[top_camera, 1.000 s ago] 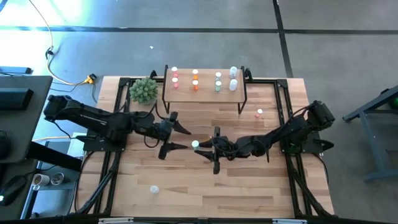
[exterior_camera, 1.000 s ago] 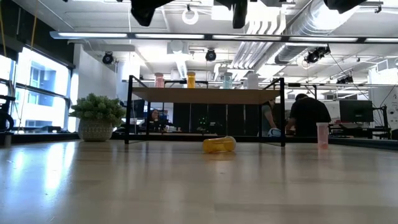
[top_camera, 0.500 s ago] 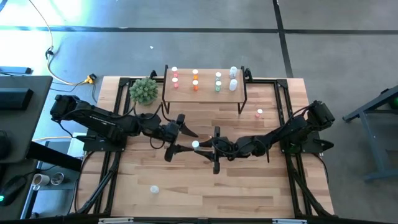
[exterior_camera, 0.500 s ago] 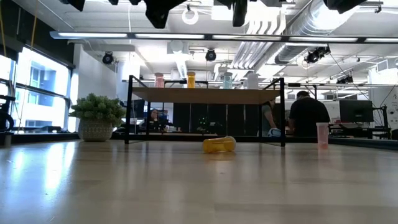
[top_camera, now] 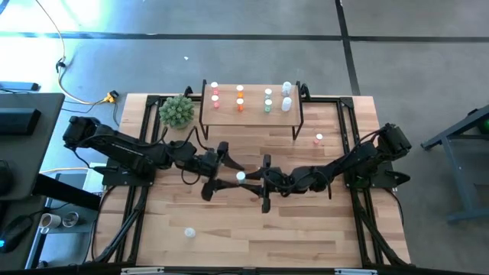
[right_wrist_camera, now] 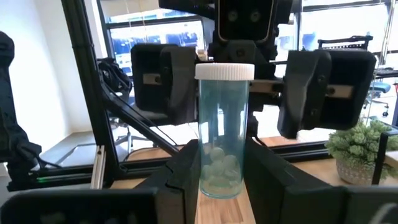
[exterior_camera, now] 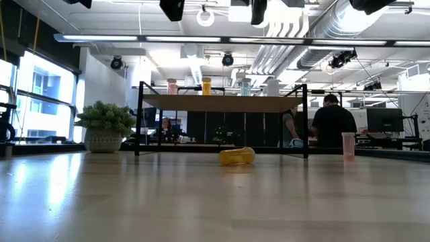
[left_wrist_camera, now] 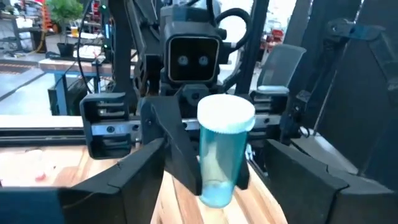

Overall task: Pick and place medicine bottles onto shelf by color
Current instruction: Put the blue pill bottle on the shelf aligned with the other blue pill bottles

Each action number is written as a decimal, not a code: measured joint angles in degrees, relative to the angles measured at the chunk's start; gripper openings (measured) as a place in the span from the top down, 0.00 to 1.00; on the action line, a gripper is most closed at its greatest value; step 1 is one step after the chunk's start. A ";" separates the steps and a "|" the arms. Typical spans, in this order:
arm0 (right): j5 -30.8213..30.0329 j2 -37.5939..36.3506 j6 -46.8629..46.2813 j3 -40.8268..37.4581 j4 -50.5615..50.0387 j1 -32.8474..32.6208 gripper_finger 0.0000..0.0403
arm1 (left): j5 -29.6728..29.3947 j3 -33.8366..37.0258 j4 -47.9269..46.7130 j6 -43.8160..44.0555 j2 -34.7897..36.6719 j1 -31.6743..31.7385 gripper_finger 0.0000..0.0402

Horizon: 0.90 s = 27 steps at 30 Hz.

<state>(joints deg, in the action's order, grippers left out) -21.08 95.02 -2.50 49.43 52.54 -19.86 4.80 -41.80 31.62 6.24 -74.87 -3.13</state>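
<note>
1. Above the table, high view: the left gripper has advanced toward the table's middle over the last second, away from the plant, and now sits just beside the green bottle. Its fingers are spread wide, one on each side of the bottle's white cap. The right gripper pinches this bottle from the opposite side. The shelf stands beyond them, near the table's far edge, with pink, orange, green and clear bottles on it in rows. This looks like a hand-over between the arms, not yet completed.

2. Low view: both arms hang above the picture's top edge, so neither gripper's fingers show. An orange bottle lies on its side in front of the shelf, unmoved. A pink bottle stands upright to the shelf's right.

3. Left wrist view: the green bottle stands upright between the spread fingers, long axis vertical, cap on top.

4. Right wrist view: the green bottle is gripped low on its body, upright, cap up, pale pills resting at its base. The left arm's open fingers flank it just behind.
</note>
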 joint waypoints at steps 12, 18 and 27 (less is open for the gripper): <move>0.00 0.01 0.00 0.02 0.23 0.00 0.77 | -0.46 -0.01 4.42 0.21 -3.04 -0.05 0.52; -0.02 0.02 0.00 0.02 0.30 0.00 0.77 | -0.42 0.00 4.41 0.20 -3.04 -0.05 0.60; -1.32 0.02 -0.13 0.00 0.30 0.00 0.77 | -0.49 -0.02 4.24 -0.03 -3.02 -0.05 0.70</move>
<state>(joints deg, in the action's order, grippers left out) -22.40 95.04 -2.63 49.43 52.84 -19.86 4.32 -41.82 35.86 6.21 -77.89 -3.18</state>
